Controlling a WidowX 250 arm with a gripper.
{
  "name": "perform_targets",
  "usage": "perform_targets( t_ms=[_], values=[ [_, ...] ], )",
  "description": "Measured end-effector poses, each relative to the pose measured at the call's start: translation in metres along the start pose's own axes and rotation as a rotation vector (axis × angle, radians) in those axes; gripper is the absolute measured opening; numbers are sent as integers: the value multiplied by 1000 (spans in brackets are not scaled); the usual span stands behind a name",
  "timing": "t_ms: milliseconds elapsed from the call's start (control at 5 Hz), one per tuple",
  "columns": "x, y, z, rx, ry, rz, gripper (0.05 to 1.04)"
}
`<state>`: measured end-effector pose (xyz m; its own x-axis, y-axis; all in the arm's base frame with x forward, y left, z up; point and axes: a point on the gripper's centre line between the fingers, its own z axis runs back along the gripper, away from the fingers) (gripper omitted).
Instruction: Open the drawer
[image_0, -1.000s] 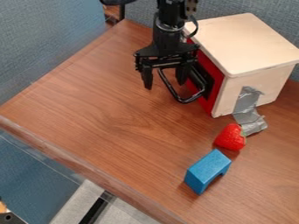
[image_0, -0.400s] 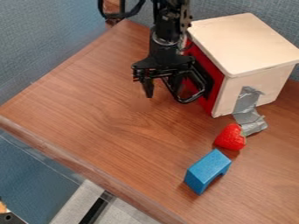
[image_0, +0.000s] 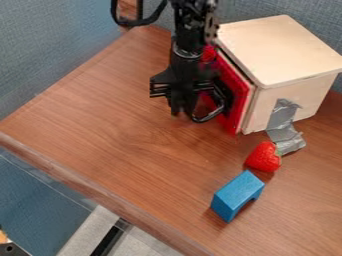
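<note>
The gripper (image_0: 183, 109) hangs low in front of the red drawer front (image_0: 231, 107), at the left side of the wooden box. Its fingers are close together, shut on the outer bar of the black drawer handle (image_0: 208, 117), and they hide part of that bar. The drawer stands slightly out from the box, with a narrow pale strip between the red front and the box's edge.
The wooden box (image_0: 284, 52) stands at the upper right, with grey tape (image_0: 283, 122) from its side to the table (image_0: 127, 135). A strawberry (image_0: 264, 157) and a blue arch block (image_0: 237, 195) lie to the lower right. Grey-blue partitions border the table.
The gripper has come down and its fingers have moved together on the handle. The red drawer front and handle have moved a little left, out of the box. The strawberry and block are unmoved.
</note>
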<state>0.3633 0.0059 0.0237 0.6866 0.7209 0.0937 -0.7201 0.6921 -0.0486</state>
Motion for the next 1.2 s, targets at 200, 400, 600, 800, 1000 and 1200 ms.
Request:
perform_targets(
  t_ms=[200, 400, 600, 800, 1000, 1200],
  values=[
    [1, 6, 2, -3, 4, 6, 154],
    [0, 17, 3, 3, 16, 15, 154],
    [2, 31, 5, 10, 17, 30, 154],
    [1, 42, 13, 7, 10, 43, 154],
    [1, 54, 17, 1, 6, 53, 153],
    [0, 63, 17, 1, 5, 62, 150]
  ],
)
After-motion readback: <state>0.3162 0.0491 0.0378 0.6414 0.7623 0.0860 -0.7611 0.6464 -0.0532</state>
